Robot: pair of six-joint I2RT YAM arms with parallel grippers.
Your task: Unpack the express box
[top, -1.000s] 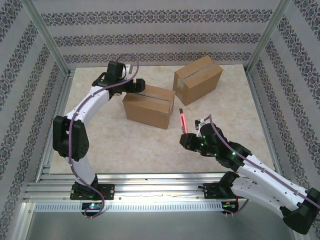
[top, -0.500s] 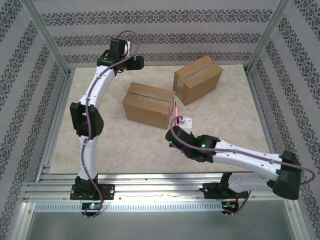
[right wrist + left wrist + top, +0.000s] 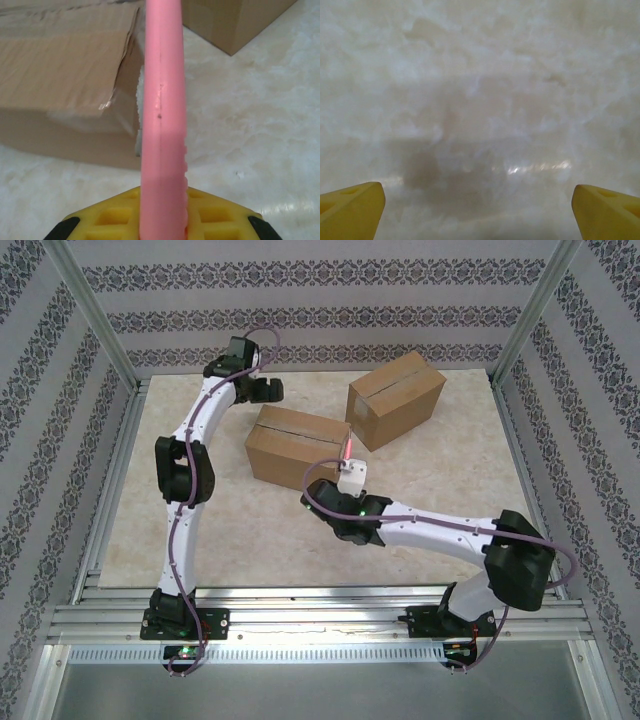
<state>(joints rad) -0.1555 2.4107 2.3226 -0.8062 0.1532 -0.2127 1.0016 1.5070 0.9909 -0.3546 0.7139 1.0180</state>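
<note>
The left gripper [image 3: 265, 391] hangs with its jaws wide over the bare marbled surface [image 3: 450, 490], just beyond the far left corner of the near cardboard box [image 3: 297, 448]. The right gripper [image 3: 350, 476] is clamped on a pink tool [image 3: 161, 100] that points at that box's right end, where a flap edge is crumpled. A second cardboard box [image 3: 396, 400] sits far right, apart

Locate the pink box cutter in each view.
Top external: pink box cutter mid-frame, held in the right gripper, tip by the right end of the near cardboard box.
Right wrist: center, running bottom to top.
Left wrist: marble tabletop under the open left gripper.
Shared landmark: that box, upper left in right wrist.
</note>
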